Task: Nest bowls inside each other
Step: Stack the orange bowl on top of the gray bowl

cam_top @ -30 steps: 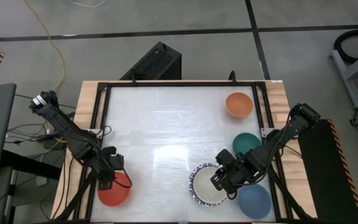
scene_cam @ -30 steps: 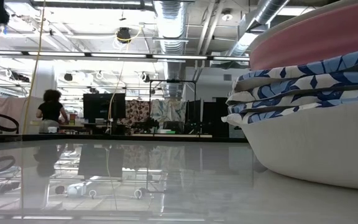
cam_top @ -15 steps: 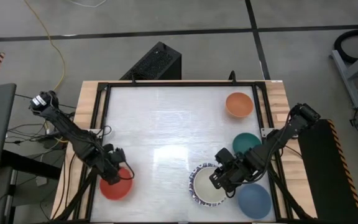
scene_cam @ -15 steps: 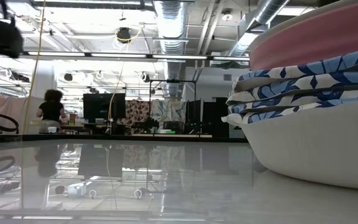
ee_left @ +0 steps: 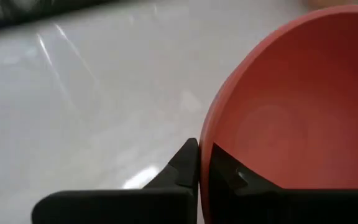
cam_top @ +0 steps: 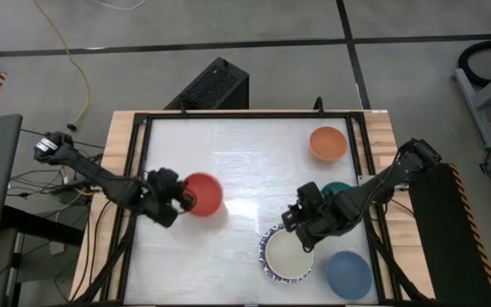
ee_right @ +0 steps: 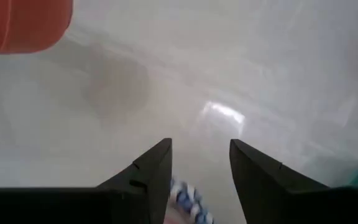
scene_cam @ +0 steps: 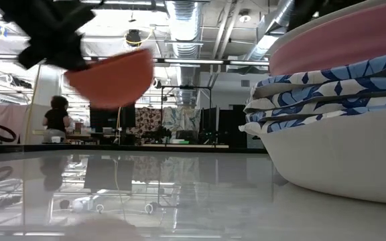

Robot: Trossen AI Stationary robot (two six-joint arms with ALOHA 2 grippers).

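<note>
grip: left gripper (cam_top: 180,201) pinched shut on the red bowl (cam_top: 203,194) rim, bowl lifted clear of the table.
handling: likely light, stiff, slick; rim is the hold.
right gripper (cam_top: 301,223): fingers apart, empty, over the bowl stack (cam_top: 286,256).

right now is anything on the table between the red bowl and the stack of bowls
No. In the high view, only bare white tabletop lies between the red bowl, held by the left gripper, and the stack.
</note>
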